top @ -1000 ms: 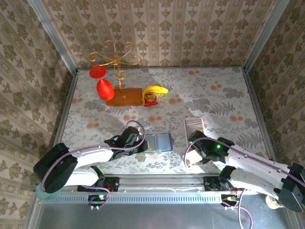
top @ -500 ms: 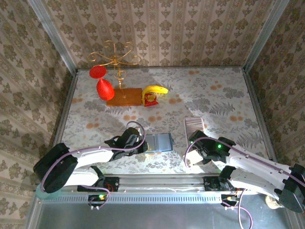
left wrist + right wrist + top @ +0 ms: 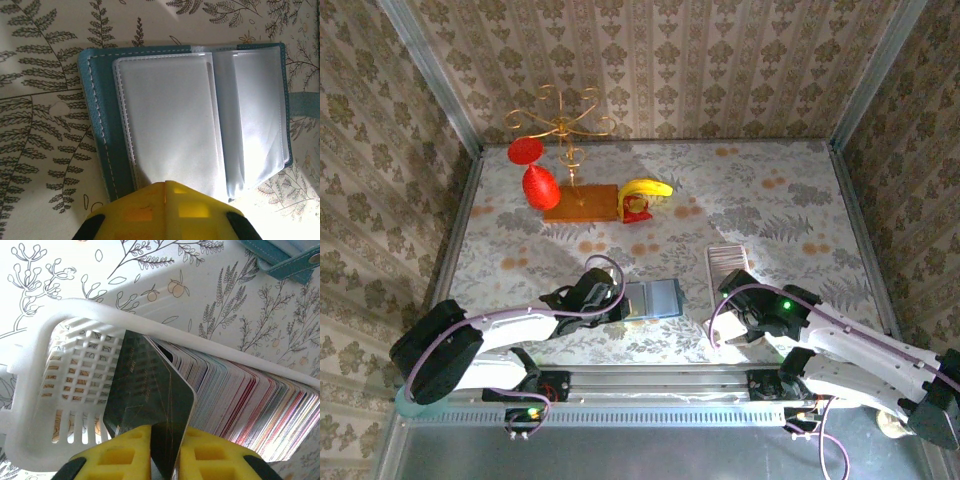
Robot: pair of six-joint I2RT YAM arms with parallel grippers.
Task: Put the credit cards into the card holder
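Observation:
The teal card holder (image 3: 655, 298) lies open on the table, its clear plastic sleeves (image 3: 170, 120) facing up. My left gripper (image 3: 166, 186) is shut, and its yellow tips rest on the holder's near edge. A row of credit cards (image 3: 240, 390) stands on edge in a white plastic tray (image 3: 65, 370). My right gripper (image 3: 165, 440) is closing on one dark credit card (image 3: 150, 390), tilted out of the row at the tray's end. In the top view the right gripper (image 3: 738, 310) sits over the tray (image 3: 728, 262).
A gold stand on a wooden base (image 3: 582, 203), a red goblet (image 3: 532, 170) and a banana (image 3: 648, 190) are at the back left. Wallpapered walls close the table on three sides. The holder's snap tab (image 3: 295, 262) lies near the tray.
My right gripper's jaws are closing on the dark card. The left arm and the card holder have stayed put.

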